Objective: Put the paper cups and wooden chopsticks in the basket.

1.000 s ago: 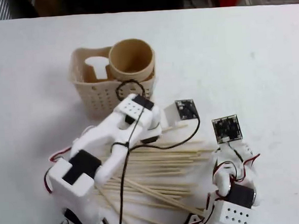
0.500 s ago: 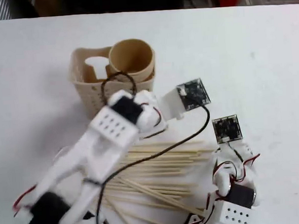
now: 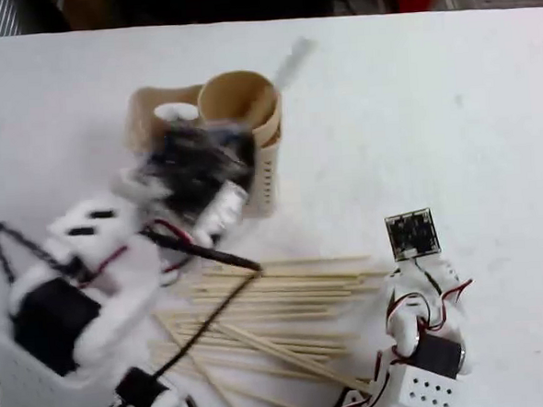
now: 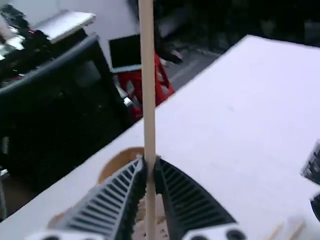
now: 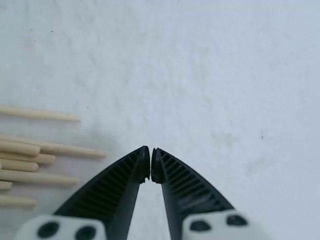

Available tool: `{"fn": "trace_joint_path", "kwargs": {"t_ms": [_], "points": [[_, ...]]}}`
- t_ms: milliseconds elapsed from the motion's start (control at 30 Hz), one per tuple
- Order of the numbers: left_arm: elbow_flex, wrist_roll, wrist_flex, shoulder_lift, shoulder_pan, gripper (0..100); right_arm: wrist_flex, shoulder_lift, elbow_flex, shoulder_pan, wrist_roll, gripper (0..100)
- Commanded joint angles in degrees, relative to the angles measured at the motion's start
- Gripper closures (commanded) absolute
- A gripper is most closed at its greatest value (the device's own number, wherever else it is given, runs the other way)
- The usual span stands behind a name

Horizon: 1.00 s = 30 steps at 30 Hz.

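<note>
Chopsticks come first in the count: one wooden chopstick (image 4: 146, 75) is pinched between the jaws of the left gripper (image 4: 148, 167), which is clenched tight on its shaft. A loose pile of chopsticks (image 3: 287, 299) lies on the table (image 3: 432, 111), perhaps twenty of them, though they overlap too much for a sure count. There is one basket (image 3: 266, 181), and one paper cup (image 3: 237, 99) stands upright in its right-hand end; whether a second cup is nested inside it cannot be told. The relation that matters is between the held stick and the basket. In the high view the left arm is over the basket's near side, and the stick's long axis runs away from the arm, up and across the cup, so its free end sits beyond the far rim, not over the opening. In the left wrist view the same stick runs straight out between the jaws, with the cup's rim just behind them. To land it in the basket, the stick probably has to be tipped end-down or drawn back before the jaws let go, or it may bridge the rim and slide off. The right gripper (image 5: 150, 165) is closed on nothing, low over bare table just beside the tips of the pile. That arm is the nearer one to the sticks left on the table, and the left arm is the nearer one to the basket.
</note>
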Motion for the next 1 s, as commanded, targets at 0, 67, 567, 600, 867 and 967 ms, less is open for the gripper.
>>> {"fn": "trace_joint_path", "kwargs": {"t_ms": [0,67,567,600,867,967], "points": [[-0.88,2.55,-10.73,-1.01,-8.66,98,0.4,-0.57,0.35,0.4,0.26,97.4],[3.25,2.99,-19.08,-1.01,-12.97,98,0.4,-0.57,0.35,0.4,0.26,97.4],[41.85,6.95,-54.15,-0.84,-24.57,98,0.4,-0.57,0.35,0.4,0.26,97.4],[42.37,7.03,-54.15,-0.84,-25.1,98,0.4,-0.57,0.35,0.4,0.26,97.4],[42.37,11.78,-52.4,-0.84,-28.26,88,0.4,-0.57,0.35,0.4,0.26,97.4],[40.44,11.78,-48.62,-1.27,-28.26,89,0.4,-0.57,0.35,0.4,0.26,97.4]]}}
